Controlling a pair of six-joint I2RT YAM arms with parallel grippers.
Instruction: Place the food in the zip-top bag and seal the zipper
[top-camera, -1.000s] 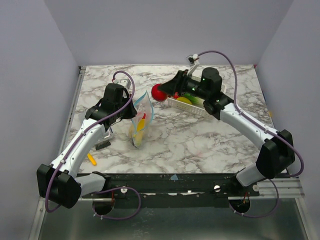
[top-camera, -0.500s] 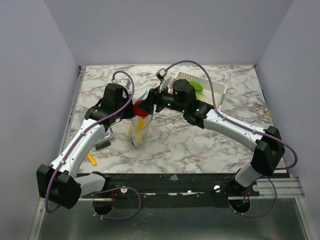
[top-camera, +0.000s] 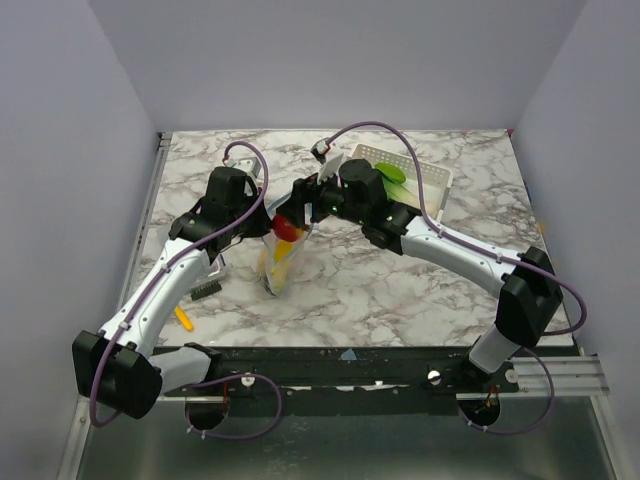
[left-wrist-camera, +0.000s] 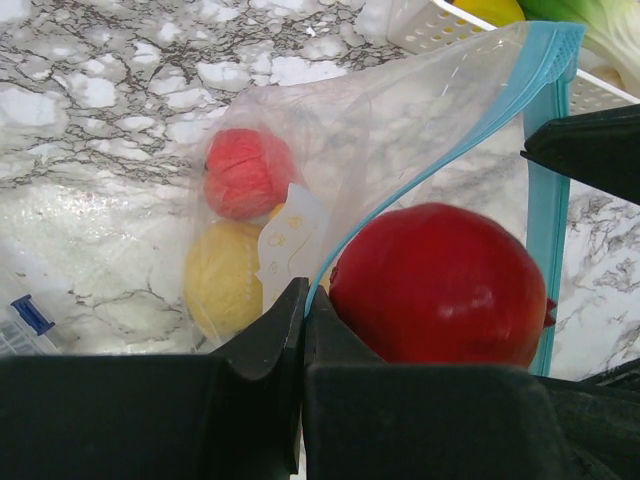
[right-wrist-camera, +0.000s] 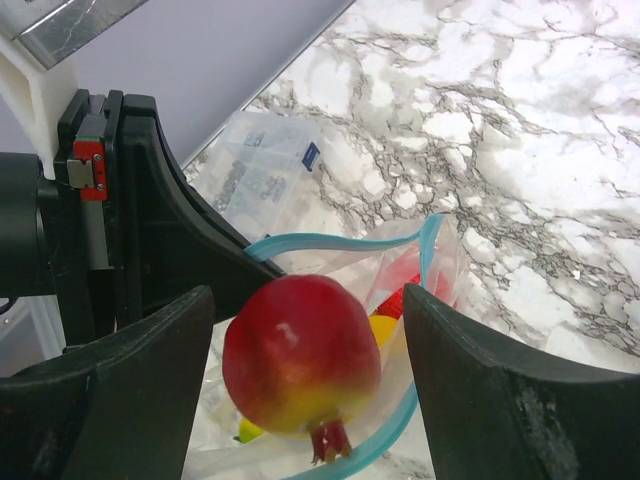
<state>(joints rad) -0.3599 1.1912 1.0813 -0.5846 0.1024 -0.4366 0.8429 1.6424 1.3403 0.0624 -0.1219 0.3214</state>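
Observation:
The clear zip-top bag (top-camera: 278, 256) stands on the marble table, its mouth held open. My left gripper (top-camera: 262, 222) is shut on the light blue zipper (left-wrist-camera: 452, 148) strip, seen pinched between its jaws (left-wrist-camera: 303, 300). A red-and-yellow toy pomegranate (right-wrist-camera: 300, 350) sits in the bag's mouth (left-wrist-camera: 435, 285). My right gripper (right-wrist-camera: 305, 370) is open around it, with a gap on both sides. A red-orange fruit (left-wrist-camera: 245, 172) and a yellow fruit (left-wrist-camera: 222, 280) lie inside the bag.
The white perforated basket (top-camera: 428, 182) stands at the back right with a green (top-camera: 391, 172) and a yellow toy in it. A small dark object (top-camera: 203, 288) and an orange item (top-camera: 183, 318) lie at the near left.
My right arm carried the pomegranate from beside the basket leftward to the bag's mouth, and its jaws have opened off it. The left gripper has kept hold of the bag.

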